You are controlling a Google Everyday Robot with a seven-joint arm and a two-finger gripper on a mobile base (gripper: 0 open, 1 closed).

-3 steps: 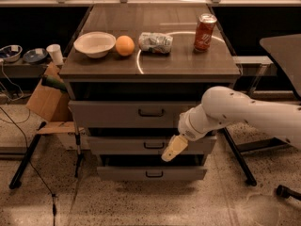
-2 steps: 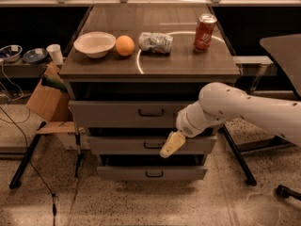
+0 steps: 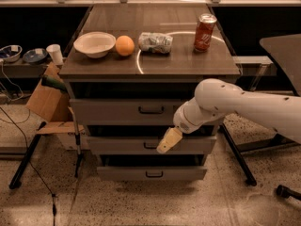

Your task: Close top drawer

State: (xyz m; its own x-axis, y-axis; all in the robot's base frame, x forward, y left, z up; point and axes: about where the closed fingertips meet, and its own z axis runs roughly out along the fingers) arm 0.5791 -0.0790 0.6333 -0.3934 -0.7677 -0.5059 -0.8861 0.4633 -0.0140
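The top drawer (image 3: 117, 111) is a wide grey drawer under the cabinet's wooden top, with a small dark loop handle (image 3: 151, 110) in the middle of its front panel. The panel stands out a little from the cabinet, with a dark gap above it. My gripper (image 3: 167, 142) hangs from the white arm that comes in from the right. Its beige tip is below and right of that handle, in front of the middle drawer (image 3: 122, 145), close to that drawer's handle.
On the cabinet top stand a white bowl (image 3: 94, 43), an orange (image 3: 124, 45), a crumpled bag (image 3: 155, 42) and a red can (image 3: 204, 32). The bottom drawer (image 3: 150, 173) sticks out slightly. A cardboard box (image 3: 47, 100) and cables lie at the left, a table leg (image 3: 237, 157) at the right.
My gripper and arm have shifted slightly to the left in front of the drawers. The top drawer has moved in slightly.
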